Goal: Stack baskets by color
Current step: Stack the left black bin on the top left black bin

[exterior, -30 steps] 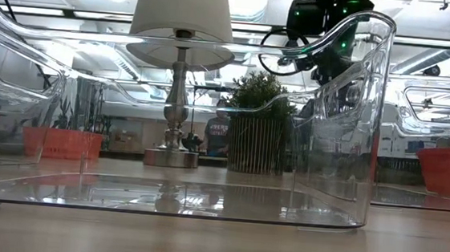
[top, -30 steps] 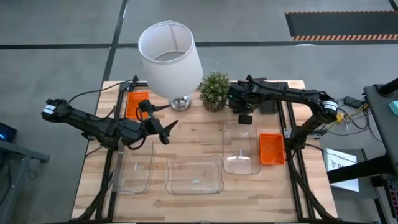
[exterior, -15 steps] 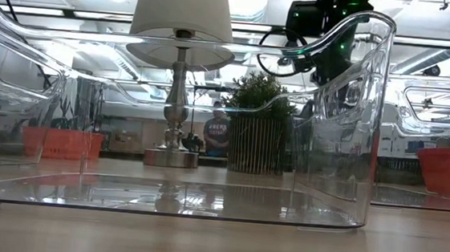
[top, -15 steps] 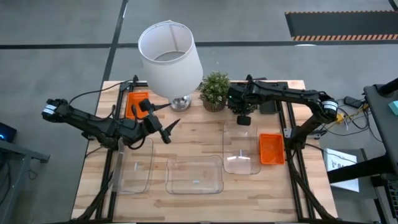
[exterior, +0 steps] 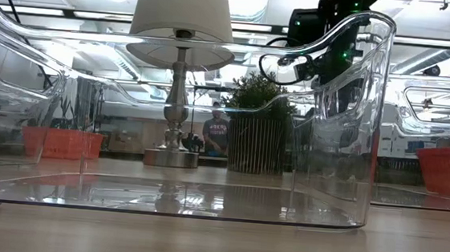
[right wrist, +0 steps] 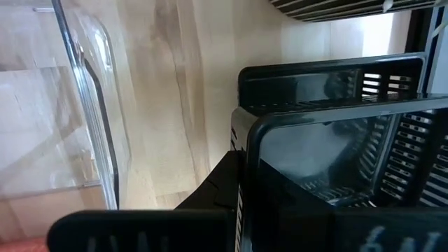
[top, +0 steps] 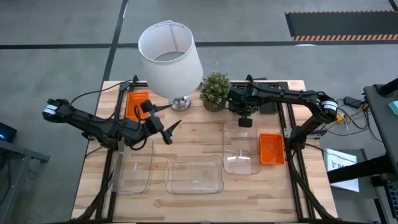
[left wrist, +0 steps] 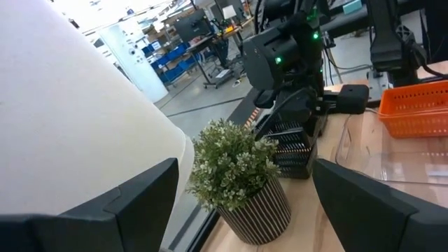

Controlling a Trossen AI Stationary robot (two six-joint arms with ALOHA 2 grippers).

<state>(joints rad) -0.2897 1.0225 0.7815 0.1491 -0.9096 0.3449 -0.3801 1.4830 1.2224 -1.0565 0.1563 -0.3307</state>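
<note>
- Since the earlier frame, the right gripper [top: 245, 121] has lowered slightly.
- Its fingers are closed near a black slatted basket [right wrist: 329, 140].
- Left gripper [top: 168, 130] fingers are spread, empty.

I get the potted plant [top: 215, 89] from overhead, level from bench height, and close from my left wrist.

We see a white lampshade [top: 170, 58] on a silver lamp base [top: 181, 102] at the wooden counter's [top: 199, 134] far edge, with a small potted green plant [top: 215, 91] just beside it. Beyond, a person [exterior: 217, 133], perhaps seated, shows in the room.
</note>
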